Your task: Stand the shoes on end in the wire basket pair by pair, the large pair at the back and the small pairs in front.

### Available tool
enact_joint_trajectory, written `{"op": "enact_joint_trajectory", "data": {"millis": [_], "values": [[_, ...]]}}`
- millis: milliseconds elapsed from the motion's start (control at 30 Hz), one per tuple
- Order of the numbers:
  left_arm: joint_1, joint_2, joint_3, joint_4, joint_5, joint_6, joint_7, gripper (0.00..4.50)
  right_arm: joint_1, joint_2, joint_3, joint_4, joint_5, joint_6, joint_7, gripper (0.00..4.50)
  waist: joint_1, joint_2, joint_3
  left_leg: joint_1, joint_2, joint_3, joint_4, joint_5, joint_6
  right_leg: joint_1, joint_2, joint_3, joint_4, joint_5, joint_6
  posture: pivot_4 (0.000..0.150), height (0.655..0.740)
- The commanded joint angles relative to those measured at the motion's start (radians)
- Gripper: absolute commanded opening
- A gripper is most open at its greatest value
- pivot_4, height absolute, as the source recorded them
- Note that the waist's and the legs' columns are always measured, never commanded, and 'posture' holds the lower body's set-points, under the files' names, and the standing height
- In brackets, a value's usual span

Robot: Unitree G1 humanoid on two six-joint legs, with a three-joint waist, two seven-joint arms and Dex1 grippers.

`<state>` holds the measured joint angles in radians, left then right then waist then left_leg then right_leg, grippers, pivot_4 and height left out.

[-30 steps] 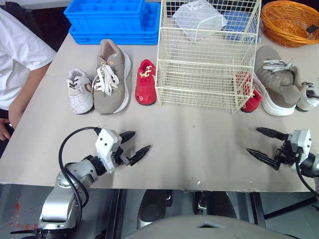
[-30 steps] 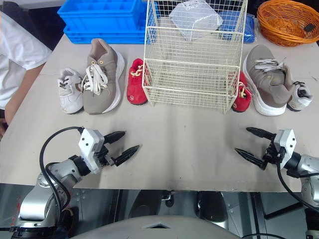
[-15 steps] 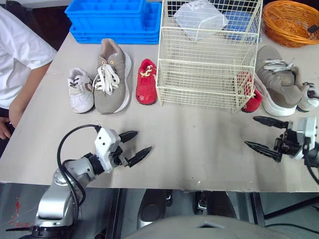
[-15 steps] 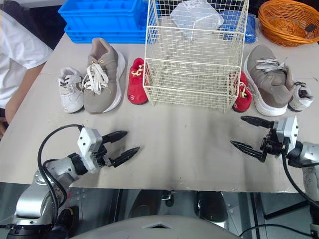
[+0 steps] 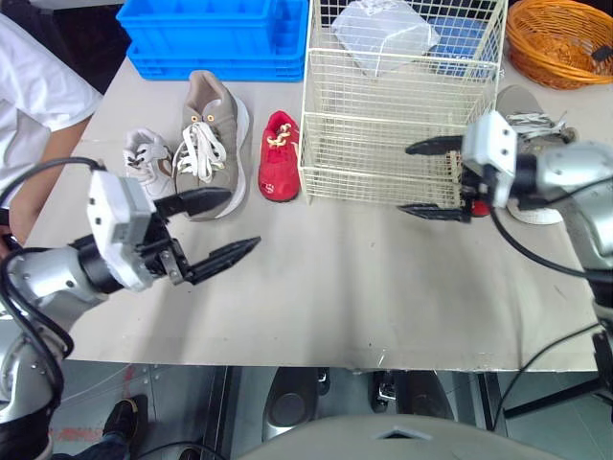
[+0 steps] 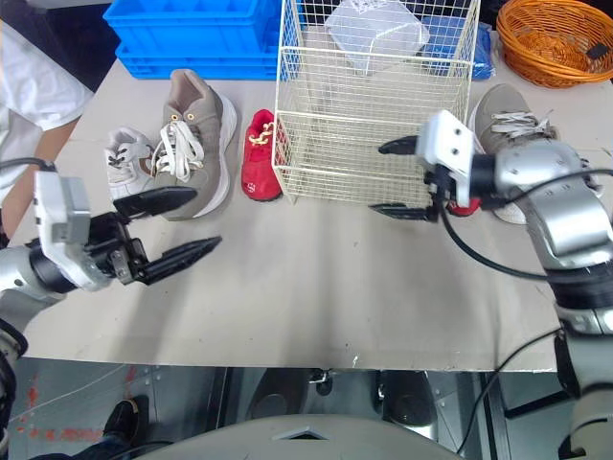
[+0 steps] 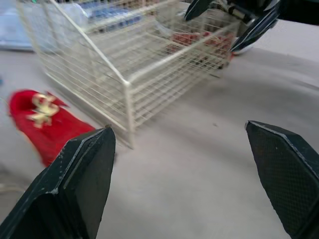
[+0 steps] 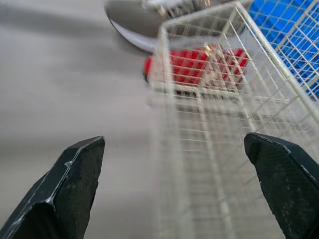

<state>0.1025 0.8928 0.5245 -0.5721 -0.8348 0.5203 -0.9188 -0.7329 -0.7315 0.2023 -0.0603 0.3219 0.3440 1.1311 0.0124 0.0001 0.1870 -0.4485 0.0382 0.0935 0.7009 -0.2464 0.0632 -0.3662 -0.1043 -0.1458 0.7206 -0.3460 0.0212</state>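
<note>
— How's the light?
— Bright and even from overhead. The matte grey table (image 5: 364, 287) takes it without glare.
— Shadows?
— Soft and short. There is a faint band along the near side of the cream wire basket (image 5: 383, 144) and a darker smudge under the toe of the small red shoe (image 5: 279, 158). Below the table's near edge it turns dim.
— Any shine?
— A pale sheen on the crumpled clear plastic bag (image 5: 383, 34).

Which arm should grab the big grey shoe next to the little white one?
Left. The left gripper is open close by the grey shoe and its toe; the right gripper is far off, at the wire basket and its other front corner.
</note>
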Motion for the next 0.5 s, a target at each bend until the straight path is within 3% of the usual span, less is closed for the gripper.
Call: {"op": "enact_joint_trajectory", "data": {"millis": [33, 300, 400, 500], "values": [[-0.002, 0.007, 0.061, -0.068, -0.055, 0.018, 0.025, 4.50, -0.066, 0.010, 0.037, 0.022, -0.033, 0.003, 0.051, 4.43, 0.002, -0.001, 0.000, -0.001, 0.000, 0.000, 0.000, 0.000, 0.000, 0.000, 0.000, 0.000, -0.001, 0.000, 0.000, 0.150, 0.6860], [-0.023, 0.011, 0.098, -0.180, -0.236, 0.081, 0.114, 4.50, -0.159, 0.040, 0.127, 0.098, -0.164, -0.024, 0.083, 4.43, -0.001, -0.001, 0.001, -0.001, 0.000, -0.001, -0.002, 0.000, 0.000, 0.001, 0.001, -0.002, -0.005, 0.000, 0.000, 0.150, 0.6860], [-0.031, 0.018, 0.091, -0.188, -0.250, 0.091, 0.137, 4.50, -0.174, 0.052, 0.142, 0.097, -0.172, -0.009, 0.114, 3.55, -0.002, -0.001, 0.001, 0.000, 0.000, -0.002, -0.002, 0.000, 0.000, 0.003, 0.001, -0.002, -0.005, 0.000, 0.000, 0.150, 0.6860], [-0.028, 0.022, 0.078, -0.181, -0.237, 0.087, 0.136, 4.50, -0.177, 0.052, 0.161, 0.084, -0.183, -0.002, 0.148, 2.11, -0.001, -0.001, 0.001, 0.000, 0.000, -0.002, -0.002, 0.000, 0.000, 0.003, 0.001, -0.002, -0.005, 0.000, 0.000, 0.150, 0.6860]]}}
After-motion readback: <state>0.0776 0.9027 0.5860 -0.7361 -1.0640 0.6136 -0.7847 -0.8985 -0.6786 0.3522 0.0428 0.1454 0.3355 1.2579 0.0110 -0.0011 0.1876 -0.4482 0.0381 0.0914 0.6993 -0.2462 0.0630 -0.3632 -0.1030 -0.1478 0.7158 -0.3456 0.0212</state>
